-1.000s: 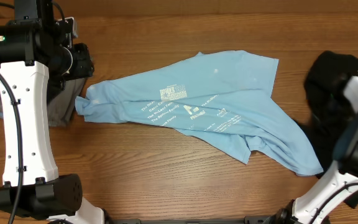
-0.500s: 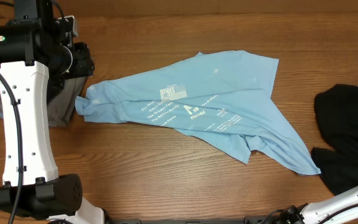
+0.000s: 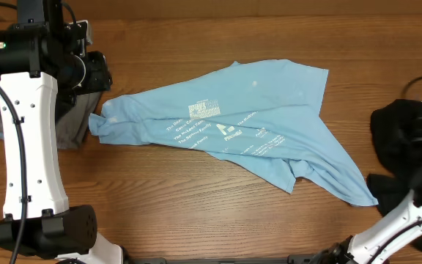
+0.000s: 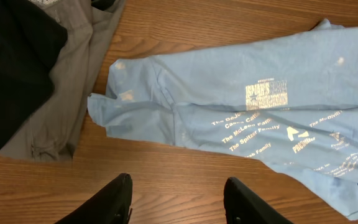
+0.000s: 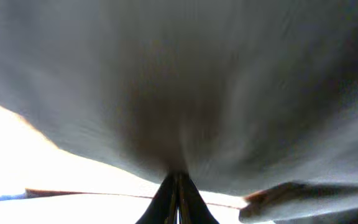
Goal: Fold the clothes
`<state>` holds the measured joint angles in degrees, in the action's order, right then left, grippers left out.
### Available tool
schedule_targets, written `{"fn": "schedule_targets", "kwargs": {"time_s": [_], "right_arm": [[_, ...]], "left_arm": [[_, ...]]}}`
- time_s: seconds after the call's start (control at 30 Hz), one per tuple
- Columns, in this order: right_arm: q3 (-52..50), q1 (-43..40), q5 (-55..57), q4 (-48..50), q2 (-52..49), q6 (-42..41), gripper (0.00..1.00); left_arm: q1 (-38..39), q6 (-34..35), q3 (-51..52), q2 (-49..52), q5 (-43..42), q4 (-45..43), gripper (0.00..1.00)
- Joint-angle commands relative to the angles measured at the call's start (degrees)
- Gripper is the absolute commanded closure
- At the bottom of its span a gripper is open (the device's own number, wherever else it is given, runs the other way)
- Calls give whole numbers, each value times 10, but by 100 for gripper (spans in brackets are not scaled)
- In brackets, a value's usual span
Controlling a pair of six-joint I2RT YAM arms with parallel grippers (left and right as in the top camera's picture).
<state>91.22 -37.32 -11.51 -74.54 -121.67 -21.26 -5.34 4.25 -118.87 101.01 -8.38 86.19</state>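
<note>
Centrally, the light-blue T-shirt (image 3: 247, 121) lies loosely spread and creased across the middle of the bench (image 3: 182, 220), lettering up, with one sleeve bunched toward the left edge; no fold has yet been made. The left claw (image 4: 176, 182) hovers spread and empty above the bench just beside that bunched sleeve, waiting still and high up. A grey garment (image 4: 73, 87) with black cloth (image 4: 11, 62) on it sits at the left edge, set aside. A black garment (image 3: 409, 147) is heaped at the right edge. The right claw (image 5: 178, 179) is pressed together against blurred dark cloth; whether it pinches that cloth cannot be told.
</note>
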Motion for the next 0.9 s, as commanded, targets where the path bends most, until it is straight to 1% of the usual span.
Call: {"fn": "schedule_targets", "kwargs": {"time_s": [0.0, 0.03, 0.1, 0.2, 0.3, 0.4, 0.5, 0.63, 0.7, 0.73, 0.77, 0.8, 0.83, 0.87], "right_arm": [[-82, 11, 64, 25, 8, -29, 96], [-101, 11, 77, 36, 8, -37, 96], [-135, -3, 157, 49, 8, -88, 96], [-139, -48, 263, 48, 8, -145, 96], [-115, -112, 267, 44, 8, -170, 96], [-76, -167, 240, 39, 8, -163, 96], [-32, -198, 225, 20, 8, -163, 96], [37, -214, 212, -23, 8, -160, 96], [75, -213, 153, -35, 8, -111, 96], [94, -208, 88, -38, 8, -71, 95], [108, -203, 27, -41, 8, -34, 92], [122, -192, -59, -46, 9, 21, 87], [129, -180, -113, -53, 9, 56, 85], [130, -165, -143, -58, 10, 76, 83]], "left_arm": [[2, -11, -7, -2, -7, 0, 48], [2, -11, -7, -2, -7, 0, 48], [2, -11, -7, -2, -7, 0, 48], [2, -11, -7, -2, -7, 1, 48], [2, -11, -7, -2, -7, 0, 46], [2, -12, -7, -2, -7, -1, 46], [2, -16, -7, -2, -7, -7, 45], [2, -15, -7, -2, -7, -9, 44], [2, -15, -7, -2, -7, -10, 44], [2, -15, -7, -2, -7, -11, 44], [2, -15, -7, -2, -7, -12, 44], [2, -15, -7, -2, -7, -12, 43], [2, -15, -7, -2, -7, -12, 42], [2, -15, -7, -2, -7, -11, 42]]}}
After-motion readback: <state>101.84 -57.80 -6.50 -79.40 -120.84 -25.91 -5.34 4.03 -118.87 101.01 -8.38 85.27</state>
